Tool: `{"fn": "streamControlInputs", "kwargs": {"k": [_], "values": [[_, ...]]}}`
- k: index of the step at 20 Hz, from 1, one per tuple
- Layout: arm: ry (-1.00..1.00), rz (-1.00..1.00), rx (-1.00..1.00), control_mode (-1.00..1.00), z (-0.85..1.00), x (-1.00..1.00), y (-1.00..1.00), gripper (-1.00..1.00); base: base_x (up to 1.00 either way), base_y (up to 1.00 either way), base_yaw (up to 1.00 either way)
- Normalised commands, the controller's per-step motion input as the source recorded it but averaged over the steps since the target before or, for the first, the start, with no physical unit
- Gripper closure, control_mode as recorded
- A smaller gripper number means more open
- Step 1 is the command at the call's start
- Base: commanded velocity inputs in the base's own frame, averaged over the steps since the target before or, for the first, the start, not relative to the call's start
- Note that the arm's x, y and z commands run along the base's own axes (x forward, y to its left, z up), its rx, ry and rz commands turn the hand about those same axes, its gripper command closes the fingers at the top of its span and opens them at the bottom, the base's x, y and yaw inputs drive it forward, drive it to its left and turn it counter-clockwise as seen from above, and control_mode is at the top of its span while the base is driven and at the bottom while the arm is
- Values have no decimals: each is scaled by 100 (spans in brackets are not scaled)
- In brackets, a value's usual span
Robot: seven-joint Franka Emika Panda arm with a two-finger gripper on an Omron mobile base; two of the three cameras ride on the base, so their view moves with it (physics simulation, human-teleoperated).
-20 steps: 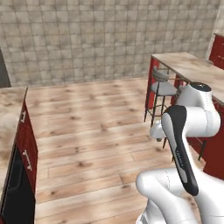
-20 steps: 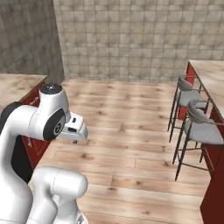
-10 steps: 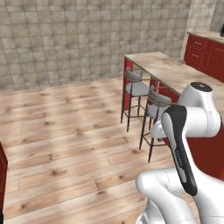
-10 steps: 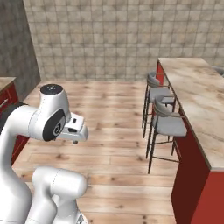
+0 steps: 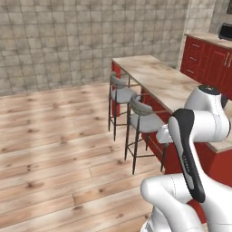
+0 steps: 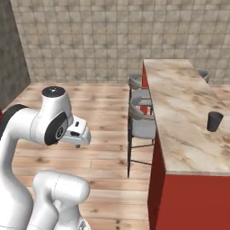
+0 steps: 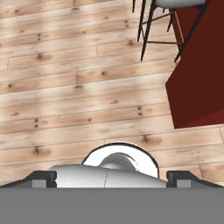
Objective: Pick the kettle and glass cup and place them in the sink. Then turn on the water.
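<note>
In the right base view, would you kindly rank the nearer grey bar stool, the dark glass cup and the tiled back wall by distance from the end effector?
1. The nearer grey bar stool, just right of the end effector.
2. The dark cylindrical glass cup, on the marble counter at far right.
3. The grey tiled back wall, across the wooden floor.

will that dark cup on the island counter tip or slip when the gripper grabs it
The glass cup looks like a small upright tumbler, taller than wide, so a sideways nudge could probably tip it. Its smooth straight walls may be slippery for two fingers. It stands alone in from the edge of the counter, so a small push should not send it off.
</note>
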Motion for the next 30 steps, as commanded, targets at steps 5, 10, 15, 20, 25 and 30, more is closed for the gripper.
{"fn": "streamControlInputs", "kwargs": {"k": [5,10,15,20,25,30], "values": [[0,0,0,100,0,0,0,-100,0,-81,5],[0,0,0,100,0,0,0,-100,0,-77,6],[0,0,0,100,0,0,0,-100,0,-65,4],[0,0,0,100,0,0,0,-100,0,-51,2],[0,0,0,100,0,0,0,-100,1,-45,1],[0,0,0,100,0,0,0,-100,8,-44,1]]}}
